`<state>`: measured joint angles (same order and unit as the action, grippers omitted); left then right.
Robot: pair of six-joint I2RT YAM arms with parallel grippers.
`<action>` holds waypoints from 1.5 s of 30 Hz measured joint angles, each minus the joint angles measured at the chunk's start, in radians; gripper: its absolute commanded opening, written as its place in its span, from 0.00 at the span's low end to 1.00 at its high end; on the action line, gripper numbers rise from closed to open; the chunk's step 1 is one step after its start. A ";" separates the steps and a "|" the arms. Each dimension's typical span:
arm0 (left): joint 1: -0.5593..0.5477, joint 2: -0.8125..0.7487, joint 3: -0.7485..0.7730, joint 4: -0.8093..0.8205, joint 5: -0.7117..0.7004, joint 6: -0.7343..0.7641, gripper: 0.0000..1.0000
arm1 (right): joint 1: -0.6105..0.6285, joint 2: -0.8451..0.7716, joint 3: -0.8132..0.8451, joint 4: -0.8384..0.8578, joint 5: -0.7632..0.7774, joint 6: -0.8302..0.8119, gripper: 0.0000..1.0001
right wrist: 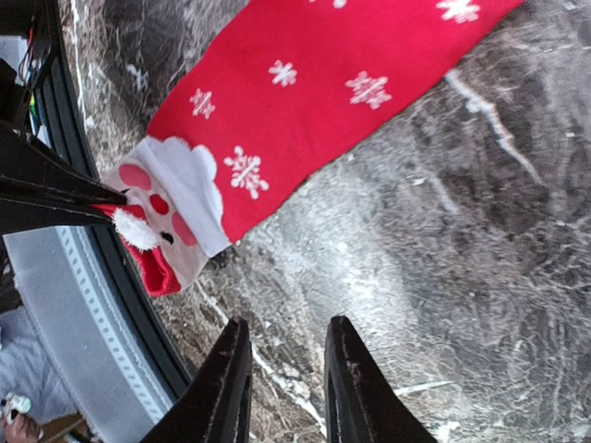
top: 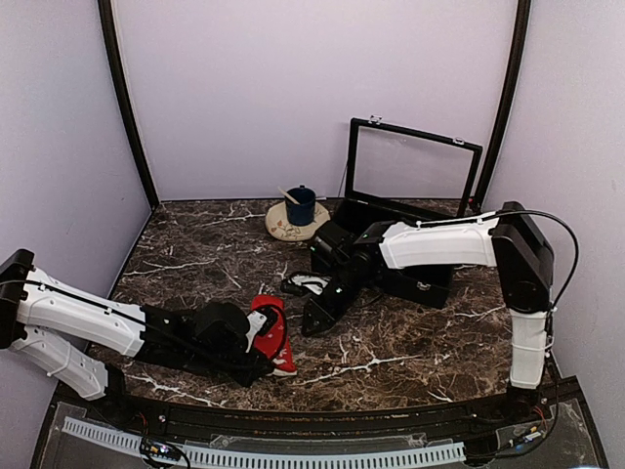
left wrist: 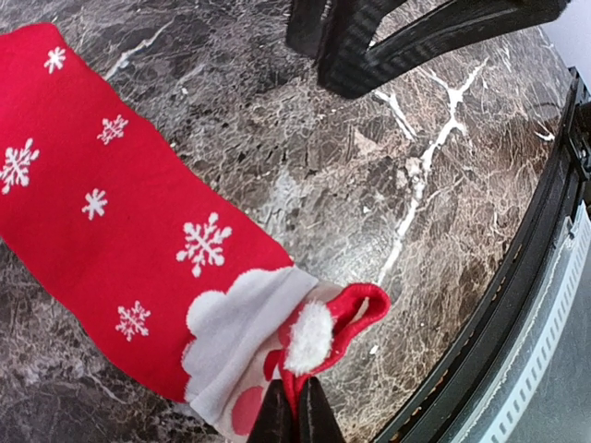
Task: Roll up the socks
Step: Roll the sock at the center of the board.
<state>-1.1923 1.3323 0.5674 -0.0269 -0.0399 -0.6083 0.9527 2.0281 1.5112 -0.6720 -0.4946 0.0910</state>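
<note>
1. Red sock (left wrist: 138, 231): lies flat on the marble table (top: 410, 362), close to its near edge and left of centre, with the Santa-face end curled upward.
2. Left gripper (left wrist: 295, 411): clenched on the red sock's Santa-face end.
3. Right gripper (right wrist: 286, 369): jaws parted with nothing between them, above bare table near the red sock.

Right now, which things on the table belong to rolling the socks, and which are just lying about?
For the job:
red sock, pinched at its Santa end by the left hand
right hand, open and empty

Lying about:
blue mug on a plate
open black case
</note>
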 measured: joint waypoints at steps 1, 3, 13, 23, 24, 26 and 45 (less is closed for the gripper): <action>0.001 0.000 0.000 -0.002 0.003 -0.013 0.00 | 0.000 -0.013 -0.013 0.014 0.009 0.002 0.26; 0.005 -0.004 -0.008 0.000 0.004 -0.044 0.00 | 0.001 -0.039 -0.042 0.041 0.035 0.007 0.26; 0.013 -0.079 -0.097 -0.017 0.005 -0.189 0.00 | 0.089 -0.123 -0.153 0.165 0.200 -0.030 0.26; 0.049 -0.091 -0.125 -0.020 0.031 -0.272 0.00 | 0.208 -0.204 -0.254 0.278 0.341 -0.128 0.26; 0.054 -0.092 -0.128 -0.021 0.035 -0.277 0.00 | 0.219 -0.213 -0.259 0.289 0.356 -0.140 0.26; 0.065 -0.095 -0.134 -0.023 0.047 -0.288 0.00 | 0.241 -0.226 -0.269 0.309 0.381 -0.161 0.26; 0.176 -0.109 -0.159 -0.036 0.209 -0.246 0.00 | 0.425 -0.199 -0.314 0.443 0.521 -0.316 0.26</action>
<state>-1.0164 1.2228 0.4088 -0.0628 0.1688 -0.8543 1.3777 1.8290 1.1969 -0.2287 0.0261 -0.2253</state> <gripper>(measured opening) 0.029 0.255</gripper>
